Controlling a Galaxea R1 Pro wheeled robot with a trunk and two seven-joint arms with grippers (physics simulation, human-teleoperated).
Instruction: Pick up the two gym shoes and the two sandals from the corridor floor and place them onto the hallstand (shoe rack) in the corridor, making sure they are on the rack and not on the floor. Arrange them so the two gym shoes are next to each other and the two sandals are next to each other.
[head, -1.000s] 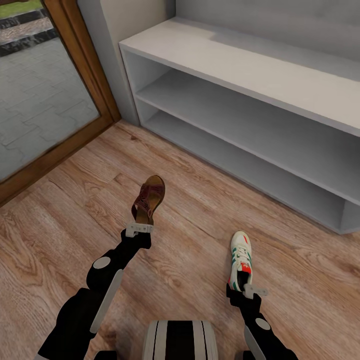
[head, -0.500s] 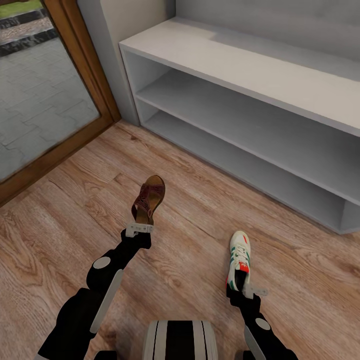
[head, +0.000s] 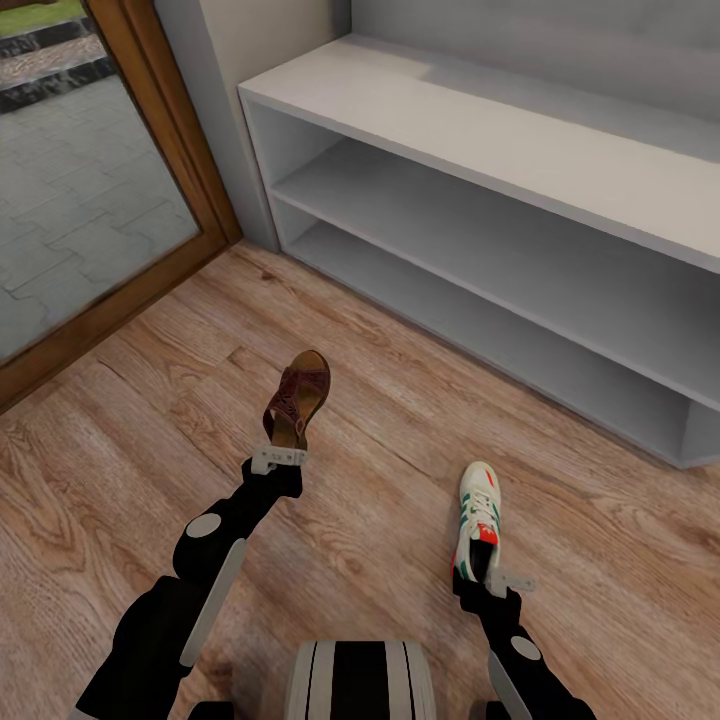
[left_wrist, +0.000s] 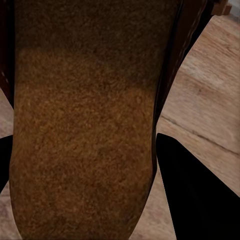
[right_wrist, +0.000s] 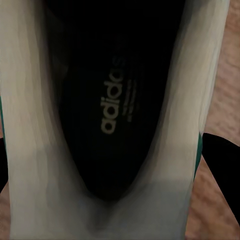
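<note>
My left gripper (head: 279, 456) is shut on the heel of a dark brown sandal (head: 297, 396), which is held above the wood-plank corridor floor (head: 380, 440) with its toe pointing toward the hallstand. In the left wrist view the sandal's tan footbed (left_wrist: 85, 120) sits between dark fingers (left_wrist: 195, 195). My right gripper (head: 497, 578) is shut on the heel of a white gym shoe (head: 478, 518) with green stripes and a red accent. Its dark inside (right_wrist: 115, 100) shows in the right wrist view. The pale-grey hallstand (head: 520, 150) stands ahead with both shelf tiers empty.
A wood-framed glass door (head: 90, 190) stands at the left, with paving outside. A grey wall corner (head: 225, 90) sits between the door and the rack. My base (head: 360, 680) shows at the bottom centre.
</note>
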